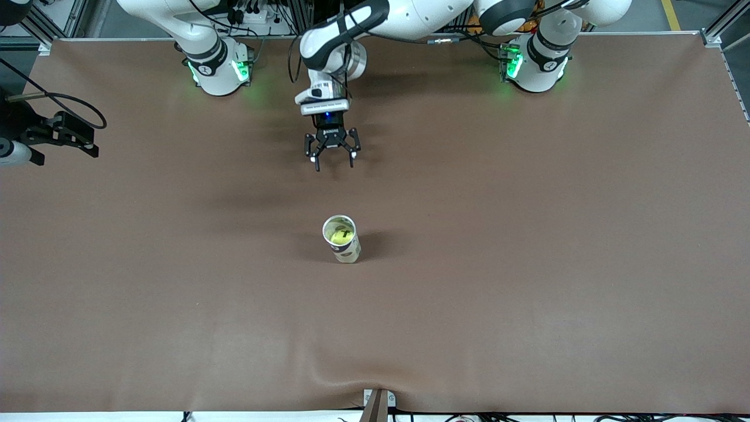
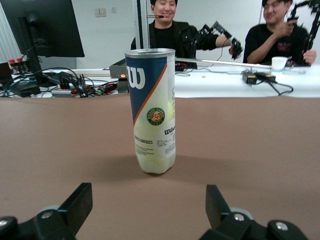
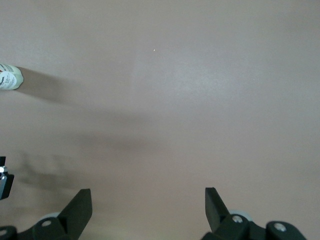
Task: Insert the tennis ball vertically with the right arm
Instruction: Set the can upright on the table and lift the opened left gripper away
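A clear Wilson tennis ball can (image 1: 343,240) stands upright mid-table with its top open. A yellow-green tennis ball (image 1: 341,235) shows inside it, seen through the open top. My left gripper (image 1: 334,158) is open and empty, low over the table between the robots' bases and the can, facing the can (image 2: 152,110) with a clear gap to it. My right gripper (image 3: 148,212) is open and empty above bare table toward the right arm's end. It appears at the edge of the front view (image 1: 64,149). The can's base (image 3: 10,77) shows at the edge of the right wrist view.
The brown table cover (image 1: 527,264) spreads around the can. The two arm bases (image 1: 217,64) (image 1: 536,58) stand along the table's edge farthest from the front camera. A small bracket (image 1: 378,401) sits at the edge nearest that camera.
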Robot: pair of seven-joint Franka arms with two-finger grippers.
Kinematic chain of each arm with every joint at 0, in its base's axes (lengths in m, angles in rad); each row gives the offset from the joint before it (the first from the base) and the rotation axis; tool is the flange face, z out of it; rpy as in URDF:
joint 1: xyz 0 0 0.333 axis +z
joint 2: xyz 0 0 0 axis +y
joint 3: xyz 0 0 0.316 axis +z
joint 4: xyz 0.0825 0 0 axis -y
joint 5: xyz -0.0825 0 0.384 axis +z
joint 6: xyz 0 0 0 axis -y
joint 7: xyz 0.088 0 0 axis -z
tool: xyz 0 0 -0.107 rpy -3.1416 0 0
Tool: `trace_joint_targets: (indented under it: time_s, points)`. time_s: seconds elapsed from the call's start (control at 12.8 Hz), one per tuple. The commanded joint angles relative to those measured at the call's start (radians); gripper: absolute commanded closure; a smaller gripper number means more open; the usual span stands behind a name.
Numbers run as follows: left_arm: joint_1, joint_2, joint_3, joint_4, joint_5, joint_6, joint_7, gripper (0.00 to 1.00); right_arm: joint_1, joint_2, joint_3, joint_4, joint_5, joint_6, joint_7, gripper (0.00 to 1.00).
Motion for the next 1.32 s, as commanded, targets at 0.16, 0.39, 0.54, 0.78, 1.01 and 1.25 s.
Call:
trace_joint_targets:
  time_s: [0.16,0.39,0.54,0.78,1.01,1.25]
  points:
    - [0.011,-0.104,-0.045,-0.002,-0.171,-0.016,0.212,0.0,-0.018,-0.027,0.034,-0.022,0.014,0.012,0.019,0.0]
    - [0.018,-0.139,-0.051,0.022,-0.264,-0.016,0.347,0.0,-0.021,-0.036,0.05,-0.024,0.014,0.004,0.11,0.0]
    - [0.019,-0.174,-0.051,0.024,-0.333,-0.016,0.407,0.0,-0.041,-0.041,0.076,-0.025,0.014,-0.002,0.119,0.0]
    - [0.034,-0.26,-0.05,0.027,-0.453,-0.016,0.489,0.0,-0.044,-0.044,0.084,-0.025,0.014,0.003,0.119,0.0]
    - [0.064,-0.347,-0.047,0.027,-0.58,-0.016,0.638,0.0,-0.067,-0.043,0.11,-0.027,0.014,0.001,0.114,0.0]
    - [0.094,-0.389,-0.05,0.035,-0.663,-0.015,0.674,0.0,-0.107,-0.043,0.117,-0.036,0.014,0.012,0.117,0.0]
